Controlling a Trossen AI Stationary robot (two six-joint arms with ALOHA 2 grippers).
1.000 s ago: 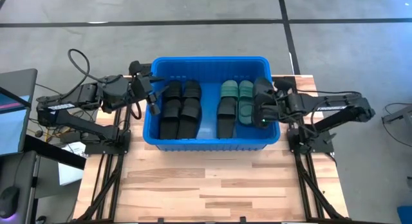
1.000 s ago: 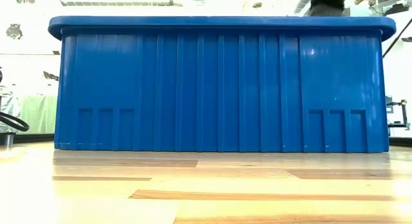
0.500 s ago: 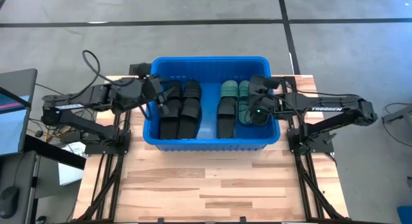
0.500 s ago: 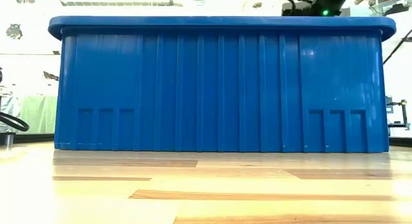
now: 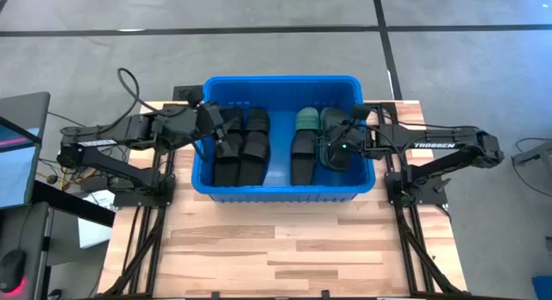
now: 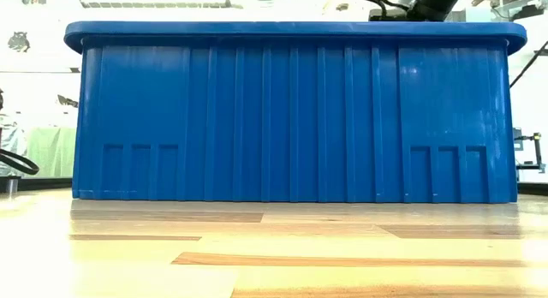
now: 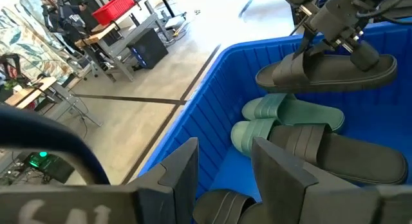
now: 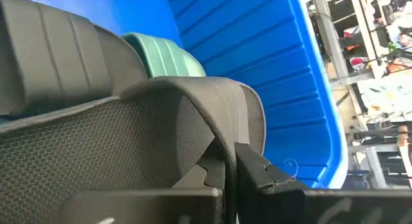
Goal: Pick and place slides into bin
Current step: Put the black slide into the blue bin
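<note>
The blue bin [image 5: 276,79] stands on the wooden table and fills the low view [image 6: 291,118]. Inside it, several black slides [image 5: 241,145] lie at the left. Two teal slides [image 7: 283,111] and a black one [image 7: 347,153] lie at the right. My right gripper [image 5: 345,138] is shut on another black slide [image 7: 328,69] and holds it above the teal slides. My left gripper [image 7: 224,153] is open and empty, hovering over the black slides in the bin's left part [image 5: 222,134]. My right gripper holds the black slide at one long side, where the wide strap [image 8: 219,114] comes down to the sole. One finger [image 8: 261,172] lies outside the strap's foot; the other lies inside it. The gripper comes from above, slanting from the table's right. The slide hangs about level, clear of the teal slides.
The bin's walls and rolled rim [image 6: 291,28] stand around the slides inside. Bare bin floor [image 5: 278,153] shows between the two groups of slides. Bare table [image 5: 276,240] lies in front of the bin. Both arms' stands sit at the table's left and right edges.
My right gripper has carried the black slide from over the bin's right rim toward the table's left, above the teal slides. My left gripper has moved from the bin's left rim toward the right, over the black slides inside.
</note>
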